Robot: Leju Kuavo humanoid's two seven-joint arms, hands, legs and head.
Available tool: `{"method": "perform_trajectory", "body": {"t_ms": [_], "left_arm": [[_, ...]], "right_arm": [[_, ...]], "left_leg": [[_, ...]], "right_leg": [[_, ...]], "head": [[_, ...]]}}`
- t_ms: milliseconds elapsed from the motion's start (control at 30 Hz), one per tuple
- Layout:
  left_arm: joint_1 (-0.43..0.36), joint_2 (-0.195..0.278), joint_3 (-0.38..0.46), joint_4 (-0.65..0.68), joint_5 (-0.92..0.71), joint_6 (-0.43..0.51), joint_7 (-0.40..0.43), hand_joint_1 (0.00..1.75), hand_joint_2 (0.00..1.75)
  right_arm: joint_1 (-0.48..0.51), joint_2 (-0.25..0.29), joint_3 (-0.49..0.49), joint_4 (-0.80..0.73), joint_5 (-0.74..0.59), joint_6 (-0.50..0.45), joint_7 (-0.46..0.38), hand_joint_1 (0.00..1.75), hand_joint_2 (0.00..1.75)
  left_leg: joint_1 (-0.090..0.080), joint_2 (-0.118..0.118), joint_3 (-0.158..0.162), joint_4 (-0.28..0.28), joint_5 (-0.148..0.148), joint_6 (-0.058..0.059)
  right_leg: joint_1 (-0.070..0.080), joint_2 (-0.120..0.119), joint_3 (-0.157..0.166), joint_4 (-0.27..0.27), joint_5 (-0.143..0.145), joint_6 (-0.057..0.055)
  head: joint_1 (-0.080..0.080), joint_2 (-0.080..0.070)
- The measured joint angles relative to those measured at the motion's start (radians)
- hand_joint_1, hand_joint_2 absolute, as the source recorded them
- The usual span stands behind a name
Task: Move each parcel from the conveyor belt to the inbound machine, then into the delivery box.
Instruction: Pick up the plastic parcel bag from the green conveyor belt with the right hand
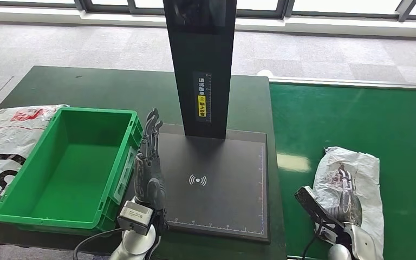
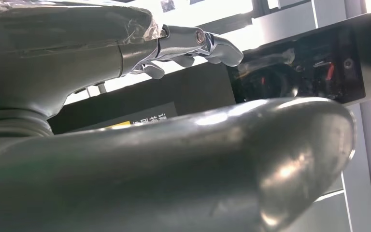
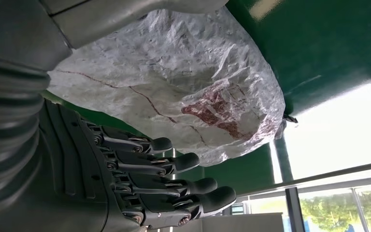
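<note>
- Green is the colour of the wide conveyor belt [image 1: 357, 124] on the right in the head view. A crinkly white plastic parcel [image 1: 357, 173] lies on it. The right hand [image 1: 338, 203] is at the near end of the parcel, fingers spread, thumb to one side. It does not look clamped on the bag yet.
- Next to the belt stands the flat black inbound machine [image 1: 222, 179] with a tall black post [image 1: 203, 65]. Its plate has no parcel on it. The left hand [image 1: 149, 162] rests by the plate's left edge, fingers straight and holding nothing.
- Left of that sits the green plastic delivery box [image 1: 70, 168]. I see no parcel inside. A white bag with red print [image 1: 5, 141] lies on the table past the box.
- Left wrist view: the left hand's fingers are out flat, apart, near the black post.
- Right wrist view: the parcel fills the space between thumb and dark fingers [image 3: 174, 164], which stay apart.
- I think this parcel's job is only starting: grab, scan, then drop it in the box.
</note>
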State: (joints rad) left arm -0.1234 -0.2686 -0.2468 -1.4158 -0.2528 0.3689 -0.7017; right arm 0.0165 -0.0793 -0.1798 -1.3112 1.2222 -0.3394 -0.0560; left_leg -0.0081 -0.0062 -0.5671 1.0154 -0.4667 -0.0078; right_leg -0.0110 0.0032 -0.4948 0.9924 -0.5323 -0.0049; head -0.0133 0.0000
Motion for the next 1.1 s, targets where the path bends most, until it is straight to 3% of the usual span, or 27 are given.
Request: {"method": "perform_trajectory", "body": {"t_ms": [600,900,1100], "left_arm": [[-0.002,0.0,0.0,0.018,-0.016,-0.001,0.0,0.0,0.0],[-0.003,-0.001,-0.002,0.029,-0.023,-0.01,0.0,0.0,0.0],[-0.005,-0.001,-0.006,0.03,-0.015,-0.065,0.024,0.0,0.0]], "right_arm": [[-0.124,-0.001,0.001,0.232,0.0,0.016,0.002,0.0,1.75],[-0.267,0.002,0.005,0.524,-0.009,0.009,-0.028,0.0,1.75],[-0.226,-0.007,0.022,0.515,0.041,0.107,0.076,0.0,1.75]], "left_leg": [[0.0,0.0,0.0,0.0,0.0,0.0],[0.0,0.001,0.0,0.0,0.001,0.001],[0.001,-0.003,0.003,0.001,0.0,0.002]], "right_leg": [[0.0,0.0,0.0,0.0,0.0,0.0],[0.0,0.001,0.0,0.0,0.001,0.0],[0.0,-0.003,0.003,-0.001,0.0,0.001]], "head": [[0.0,0.0],[0.0,0.0],[0.0,0.0]]}}
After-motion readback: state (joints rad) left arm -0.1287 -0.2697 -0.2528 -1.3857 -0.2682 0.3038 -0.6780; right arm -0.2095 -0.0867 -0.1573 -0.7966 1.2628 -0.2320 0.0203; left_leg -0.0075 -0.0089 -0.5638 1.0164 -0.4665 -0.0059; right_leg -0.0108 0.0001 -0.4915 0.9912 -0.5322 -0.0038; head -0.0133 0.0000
